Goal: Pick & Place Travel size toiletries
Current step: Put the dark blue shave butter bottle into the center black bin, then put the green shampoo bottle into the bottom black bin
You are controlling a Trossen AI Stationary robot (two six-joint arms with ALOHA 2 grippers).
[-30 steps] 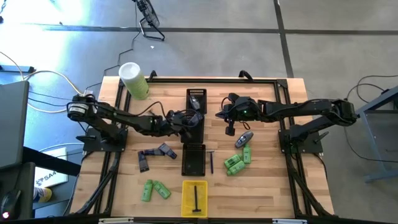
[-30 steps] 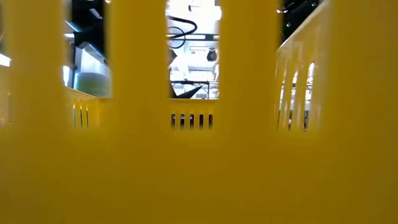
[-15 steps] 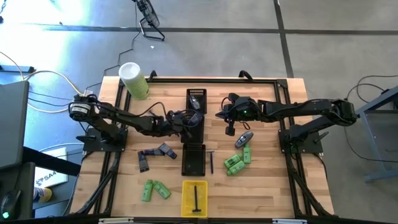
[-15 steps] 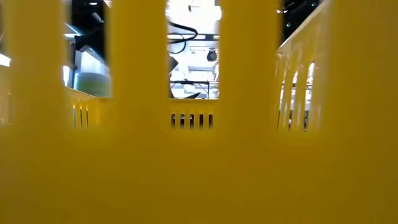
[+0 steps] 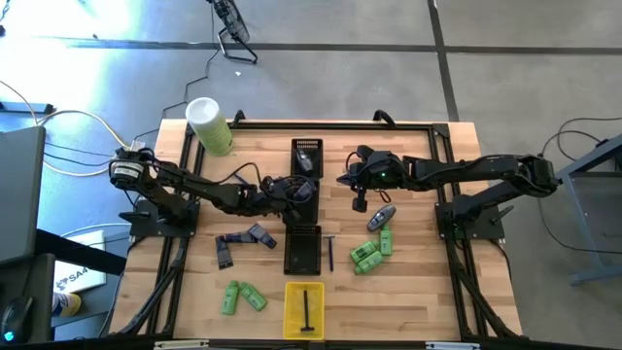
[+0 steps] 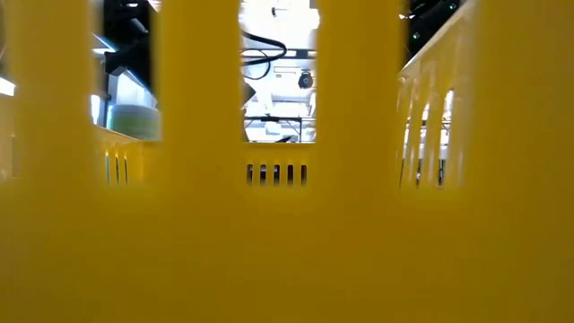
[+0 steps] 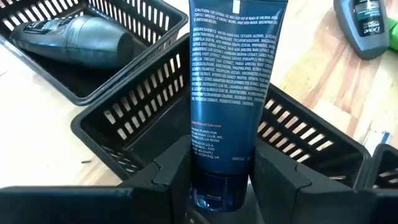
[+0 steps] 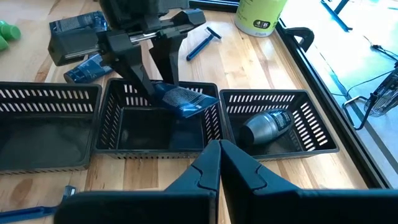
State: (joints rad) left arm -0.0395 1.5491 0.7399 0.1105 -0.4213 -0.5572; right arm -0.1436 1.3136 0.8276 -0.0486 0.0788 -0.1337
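Yellow tray wall across low view; tube in left claw

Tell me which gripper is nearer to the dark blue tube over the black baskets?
Left. The left gripper holds the dark blue tube over the middle black basket. The right gripper waits shut beside that basket, not touching it.

The left arm reaches from the worktop's left edge toward the middle; its tool has both fingers clamped on a dark blue tube. The right arm stretches in from the right; its tool has fingertips pressed together, holding nothing.
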